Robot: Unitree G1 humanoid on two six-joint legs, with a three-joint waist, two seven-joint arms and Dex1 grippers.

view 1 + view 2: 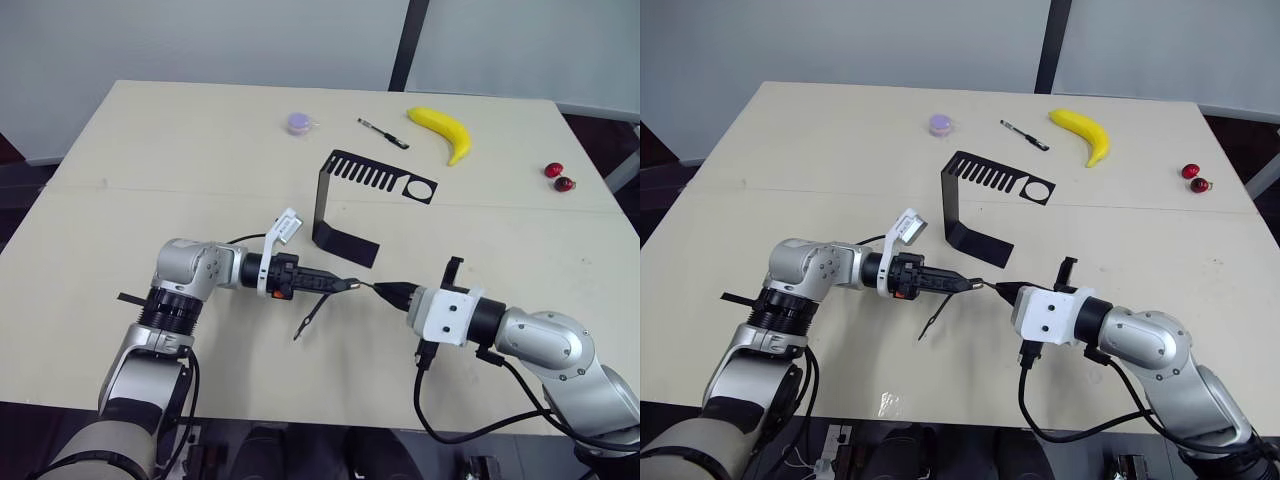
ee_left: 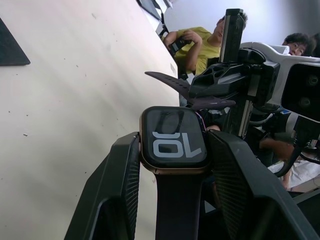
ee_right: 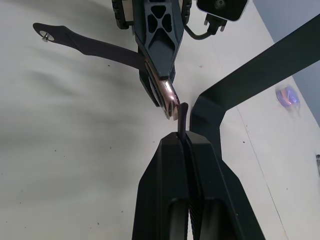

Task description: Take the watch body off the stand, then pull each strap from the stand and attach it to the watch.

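My left gripper [image 1: 338, 284] is shut on the watch body [image 2: 173, 140], whose black screen with white digits sits between its two fingers [image 2: 120, 190]. One dark strap [image 1: 310, 318] is fixed to the watch and sticks out above the table. From the right, my right gripper [image 3: 186, 137] is shut on the second strap [image 3: 183, 116], whose free end touches the edge of the watch body [image 3: 170, 97]. The black stand [image 1: 345, 195] stands on the table just behind both grippers, with nothing on its slotted top arm.
At the far side of the table [image 1: 150, 150] lie a yellow banana [image 1: 445, 130], a black pen [image 1: 383, 133], a small purple round thing [image 1: 300, 123] and two red balls [image 1: 558, 177]. People [image 2: 200, 45] sit on my side of the table.
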